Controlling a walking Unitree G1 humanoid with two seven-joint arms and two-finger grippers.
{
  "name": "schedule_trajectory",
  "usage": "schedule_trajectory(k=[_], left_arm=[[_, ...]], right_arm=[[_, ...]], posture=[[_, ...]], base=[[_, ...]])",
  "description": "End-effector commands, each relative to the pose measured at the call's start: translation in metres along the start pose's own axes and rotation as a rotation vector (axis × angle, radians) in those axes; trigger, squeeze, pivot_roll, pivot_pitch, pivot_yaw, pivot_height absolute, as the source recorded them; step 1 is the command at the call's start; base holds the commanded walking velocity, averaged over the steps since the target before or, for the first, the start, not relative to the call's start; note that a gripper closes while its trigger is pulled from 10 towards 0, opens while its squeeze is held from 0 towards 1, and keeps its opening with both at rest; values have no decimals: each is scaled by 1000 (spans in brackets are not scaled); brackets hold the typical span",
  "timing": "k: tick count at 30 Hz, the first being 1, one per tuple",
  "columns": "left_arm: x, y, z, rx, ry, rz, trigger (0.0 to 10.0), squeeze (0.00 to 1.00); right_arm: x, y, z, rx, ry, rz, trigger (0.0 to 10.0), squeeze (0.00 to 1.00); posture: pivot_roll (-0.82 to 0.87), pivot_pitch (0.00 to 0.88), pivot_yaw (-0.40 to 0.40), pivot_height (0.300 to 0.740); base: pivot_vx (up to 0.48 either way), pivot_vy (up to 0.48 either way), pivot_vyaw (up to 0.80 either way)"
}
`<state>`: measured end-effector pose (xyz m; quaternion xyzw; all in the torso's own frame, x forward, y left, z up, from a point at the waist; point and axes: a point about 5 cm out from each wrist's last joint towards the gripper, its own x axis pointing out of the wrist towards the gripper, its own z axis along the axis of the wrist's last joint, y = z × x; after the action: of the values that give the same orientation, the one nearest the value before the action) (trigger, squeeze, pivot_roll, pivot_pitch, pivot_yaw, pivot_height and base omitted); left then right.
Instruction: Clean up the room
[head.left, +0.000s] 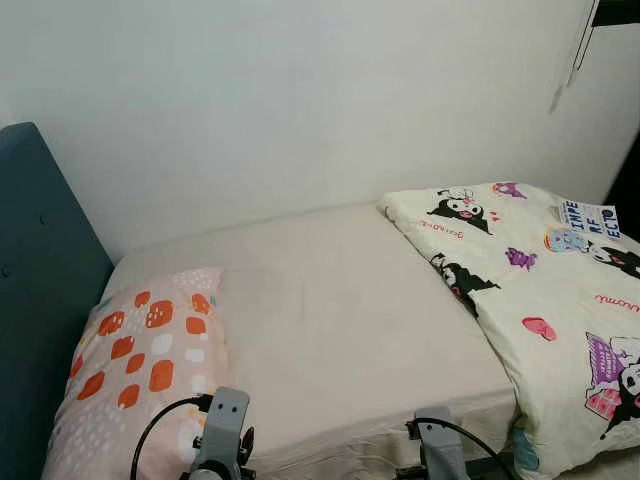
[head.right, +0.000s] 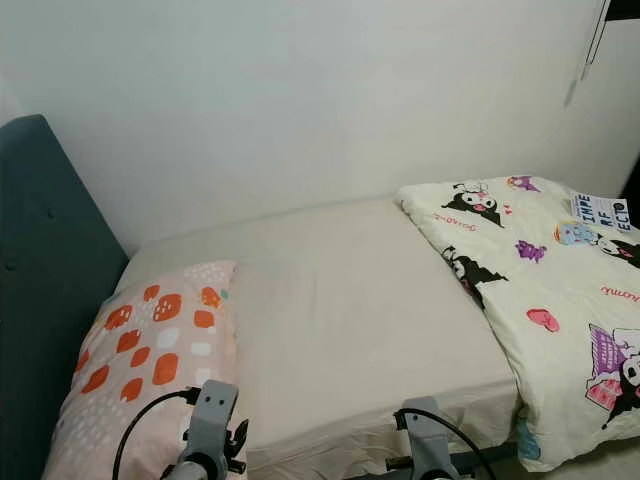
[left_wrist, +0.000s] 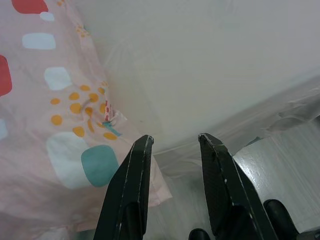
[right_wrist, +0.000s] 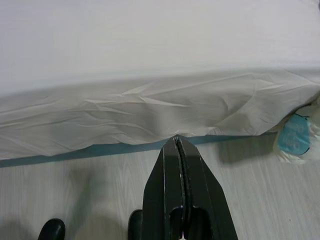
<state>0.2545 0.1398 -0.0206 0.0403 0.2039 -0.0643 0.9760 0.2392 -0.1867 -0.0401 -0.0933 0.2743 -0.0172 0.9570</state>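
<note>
A bed with a cream sheet (head.left: 340, 320) stands before me against a white wall. A pink pillow (head.left: 140, 360) with orange and white patches lies at the head end on the left. A cream cartoon-print duvet (head.left: 540, 300) is spread over the right part of the bed. My left gripper (left_wrist: 175, 141) is open with nothing in it, hovering over the pillow's corner (left_wrist: 100, 165) at the bed's near edge. My right gripper (right_wrist: 176, 141) is shut and empty, pointing at the sheet's hanging side (right_wrist: 150, 115) just above the floor.
A dark teal headboard (head.left: 40, 300) rises at the left. Pale wood floor (right_wrist: 90, 190) runs along the bed's near side. A duvet corner (right_wrist: 297, 137) hangs down to the floor on the right. A cord (head.left: 570, 60) dangles by the wall at the top right.
</note>
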Motion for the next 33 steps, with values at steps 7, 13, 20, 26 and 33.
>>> schedule_trajectory(k=[7, 13, 20, 26, 33], left_arm=[[-4, 9, -6, -3, 18, 26, 10000, 0], [-4, 9, -7, -5, 18, 28, 10000, 0], [-5, 9, -8, -4, 23, 27, 10000, 0], [-6, 8, -9, -4, 27, 25, 10000, 0], [-6, 9, -9, -4, 29, 26, 10000, 0]], right_arm=[[-1, 7, -5, 12, 32, 25, 10000, 0], [-1, 9, -3, 10, 17, 47, 10000, 0], [-1, 11, -3, 2, 12, 48, 10000, 0], [-2, 10, -4, 6, 14, 40, 10000, 0], [-2, 10, -3, 7, 13, 41, 10000, 0]], posture=[[-49, 67, 35, 740], [-50, 68, 36, 740], [-54, 72, 39, 740], [-52, 72, 39, 740], [-51, 73, 38, 740]], base=[[0, 0, 0], [0, 0, 0], [0, 0, 0], [0, 0, 0], [0, 0, 0]])
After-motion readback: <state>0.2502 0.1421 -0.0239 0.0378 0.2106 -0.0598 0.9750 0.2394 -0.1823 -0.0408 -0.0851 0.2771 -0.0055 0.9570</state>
